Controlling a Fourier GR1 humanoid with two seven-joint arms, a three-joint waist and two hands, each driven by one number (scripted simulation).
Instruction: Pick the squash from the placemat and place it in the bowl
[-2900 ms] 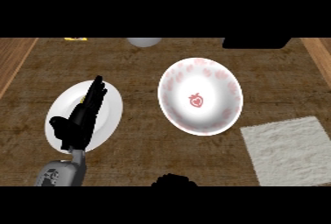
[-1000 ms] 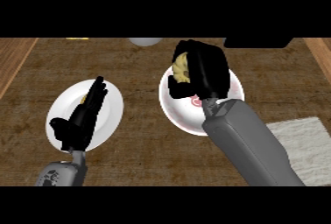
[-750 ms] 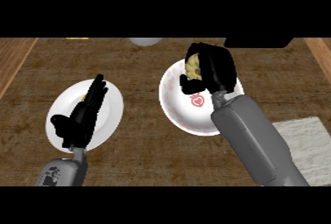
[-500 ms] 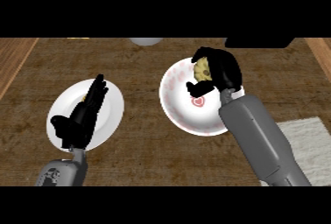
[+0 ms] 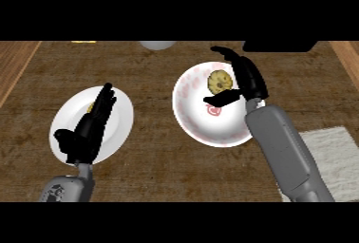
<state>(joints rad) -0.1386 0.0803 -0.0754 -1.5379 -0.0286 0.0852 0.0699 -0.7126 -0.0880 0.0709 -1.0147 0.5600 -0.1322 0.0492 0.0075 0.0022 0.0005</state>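
The yellow squash [image 5: 221,80] lies inside the white bowl [image 5: 200,128] with pink markings, toward its far rim. My right hand [image 5: 245,80] hovers over the bowl's right side, open, fingers straight and thumb spread, just right of the squash and not holding it. My left hand [image 5: 88,128] rests open over a white plate [image 5: 120,118] at the left. The pale placemat [image 5: 333,152] lies at the right edge, partly hidden by my right forearm.
A white round object [image 5: 157,45] sits at the far edge of the counter, with a dark box [image 5: 277,46] to its right. A small yellow thing [image 5: 89,108] peeks from under my left hand. Wooden borders run along both sides.
My right hand came in holding the squash, moved over the bowl, then opened its fingers; the squash now lies in the bowl. The left hand stayed still.
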